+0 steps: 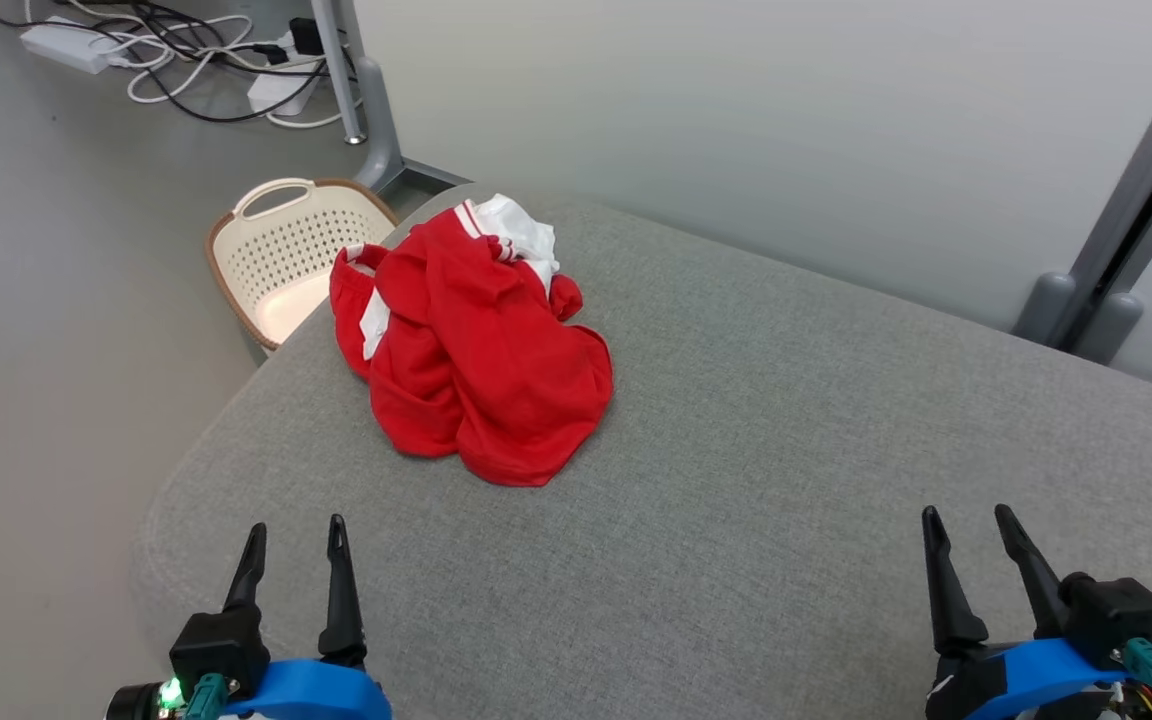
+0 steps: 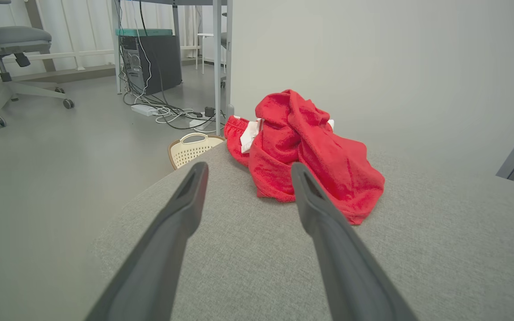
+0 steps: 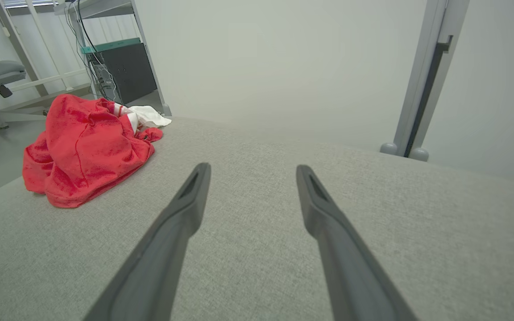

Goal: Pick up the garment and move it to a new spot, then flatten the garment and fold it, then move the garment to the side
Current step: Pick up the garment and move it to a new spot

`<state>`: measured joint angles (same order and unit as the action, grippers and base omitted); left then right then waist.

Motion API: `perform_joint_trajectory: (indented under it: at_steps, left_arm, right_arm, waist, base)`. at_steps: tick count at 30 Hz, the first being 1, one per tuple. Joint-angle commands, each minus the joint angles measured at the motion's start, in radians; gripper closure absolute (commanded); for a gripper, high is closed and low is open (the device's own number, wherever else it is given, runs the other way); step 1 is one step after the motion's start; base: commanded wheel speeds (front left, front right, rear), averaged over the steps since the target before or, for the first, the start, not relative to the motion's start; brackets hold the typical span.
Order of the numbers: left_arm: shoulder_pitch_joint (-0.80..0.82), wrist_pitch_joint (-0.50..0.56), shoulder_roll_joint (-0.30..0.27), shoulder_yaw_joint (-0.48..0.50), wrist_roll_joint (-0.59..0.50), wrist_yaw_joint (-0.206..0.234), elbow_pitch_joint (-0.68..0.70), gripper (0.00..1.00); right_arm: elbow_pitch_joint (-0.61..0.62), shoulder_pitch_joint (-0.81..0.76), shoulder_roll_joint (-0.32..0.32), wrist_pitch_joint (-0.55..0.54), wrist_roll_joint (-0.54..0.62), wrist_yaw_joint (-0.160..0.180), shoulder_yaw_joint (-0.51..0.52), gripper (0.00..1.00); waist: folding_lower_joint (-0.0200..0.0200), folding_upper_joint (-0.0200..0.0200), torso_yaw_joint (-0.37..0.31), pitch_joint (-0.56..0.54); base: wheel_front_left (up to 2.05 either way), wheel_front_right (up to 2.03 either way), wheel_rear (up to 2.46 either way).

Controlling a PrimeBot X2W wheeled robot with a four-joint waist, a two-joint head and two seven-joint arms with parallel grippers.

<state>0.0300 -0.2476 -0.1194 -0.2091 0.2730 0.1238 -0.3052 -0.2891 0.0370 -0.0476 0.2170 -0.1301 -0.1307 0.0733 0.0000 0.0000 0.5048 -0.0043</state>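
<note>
The garment [image 1: 476,345] is a crumpled red heap with white trim, lying at the far left of the grey fabric surface [image 1: 786,420]. From the left wrist the garment [image 2: 304,151] lies just beyond the fingers; from the right wrist the garment [image 3: 85,149] sits far off to the left. My left gripper [image 1: 296,530] rests open at the near left edge, well short of the cloth, nothing between its fingers. At the near right my right gripper [image 1: 966,520] is open too, empty and far from the heap.
A cream perforated basket [image 1: 281,255] stands on the floor just past the surface's left edge, behind the garment. Cables and power strips [image 1: 176,55] lie on the floor beyond. A pale partition wall [image 1: 736,110] with grey posts [image 1: 1126,220] backs the surface. An office chair [image 2: 2,49] stands far left.
</note>
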Motion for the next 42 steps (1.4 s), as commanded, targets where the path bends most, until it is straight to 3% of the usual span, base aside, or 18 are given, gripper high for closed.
perform_joint_trajectory:
  at_steps: [1, 15, 19, 24, 31, 39, 42]
  left_arm:
    - [-0.005, 0.0, -0.006, 0.006, 0.005, 0.008, 0.002, 0.0]
    - [-0.035, -0.011, -0.002, 0.028, 0.029, 0.027, 0.044, 0.0]
    - [0.006, 0.013, -0.004, 0.033, 0.055, 0.006, 0.065, 0.0]
    - [0.123, 0.111, -0.047, 0.052, 0.104, -0.046, 0.123, 0.0]
    - [0.349, 0.268, -0.142, 0.122, 0.186, -0.101, 0.174, 0.0]
    - [0.527, 0.442, -0.203, 0.204, 0.336, -0.136, 0.045, 0.0]
    - [0.572, 0.499, -0.239, 0.225, 0.359, -0.126, -0.01, 0.0]
  right_arm:
    - [0.004, 0.002, -0.005, -0.004, 0.008, 0.0, -0.007, 0.0]
    - [-0.006, 0.049, -0.005, -0.017, -0.004, 0.0, -0.059, 0.0]
    - [-0.009, 0.045, -0.005, -0.011, -0.011, 0.0, -0.049, 0.0]
    - [0.007, 0.029, -0.005, -0.006, -0.008, 0.0, -0.016, 0.0]
    - [0.043, 0.069, -0.005, -0.023, 0.011, 0.0, -0.019, 0.0]
    - [0.078, 0.113, -0.005, -0.039, 0.03, 0.0, -0.039, 0.0]
    - [0.098, 0.131, -0.005, -0.045, 0.04, 0.0, -0.045, 0.0]
  waist:
    - [0.0, 0.0, 0.023, 0.022]
    - [0.0, 0.0, 0.035, 0.047]
    - [0.0, 0.0, 0.034, 0.054]
    - [0.0, 0.0, 0.032, 0.077]
    - [0.0, 0.0, -0.043, 0.169]
    - [0.0, 0.0, -0.152, 0.277]
    - [0.0, 0.0, -0.201, 0.323]
  base:
    - [0.0, 0.0, 0.0]
    - [0.0, 0.0, 0.0]
    - [0.0, 0.0, 0.0]
    - [0.0, 0.0, 0.0]
    - [0.0, 0.0, 0.0]
    - [0.0, 0.0, 0.0]
    - [0.0, 0.0, 0.0]
